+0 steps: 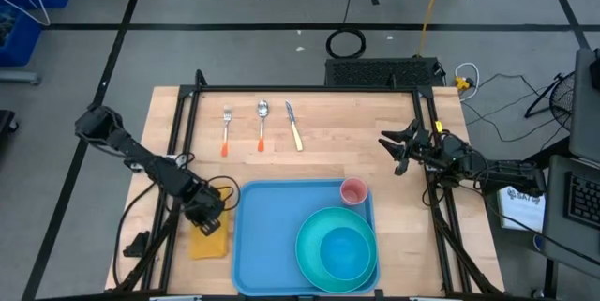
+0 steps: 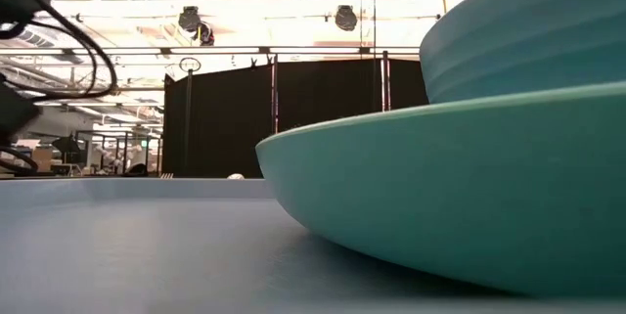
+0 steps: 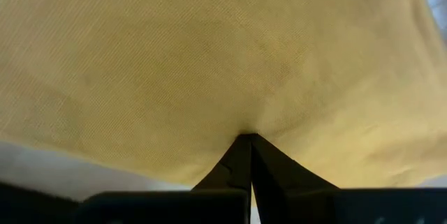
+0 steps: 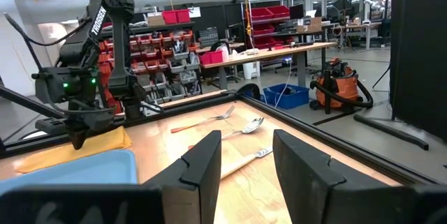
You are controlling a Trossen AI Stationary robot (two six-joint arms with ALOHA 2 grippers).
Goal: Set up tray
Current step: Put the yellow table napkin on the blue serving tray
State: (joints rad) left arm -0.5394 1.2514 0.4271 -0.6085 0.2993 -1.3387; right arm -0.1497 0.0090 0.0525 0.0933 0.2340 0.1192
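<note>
The light-blue tray (image 1: 272, 235) lies at the table's near edge, carrying a teal plate (image 1: 309, 231) with a teal bowl (image 1: 342, 249) in it and a pink cup (image 1: 353, 191) at its far right corner. Just left of the tray a yellow-orange napkin (image 1: 208, 243) lies on the wood. My left gripper (image 1: 208, 218) points steeply down onto the napkin's middle and is shut. My right gripper (image 1: 398, 151) hangs open above the table's right side, holding nothing. My left gripper comes at the napkin from above, slanting down, and its shut fingertips (image 3: 241, 155) meet on the cloth (image 3: 248, 128). Faint creases run out from that spot, as of a small pinched pucker. The napkin still lies on the table; how many layers are caught does not show.
A fork (image 1: 226, 130), a spoon (image 1: 262, 123) and a knife (image 1: 294, 126) lie side by side on the far part of the table. Bare wood stretches between them and the tray. Black frame rails run along the table's left, right and far edges.
</note>
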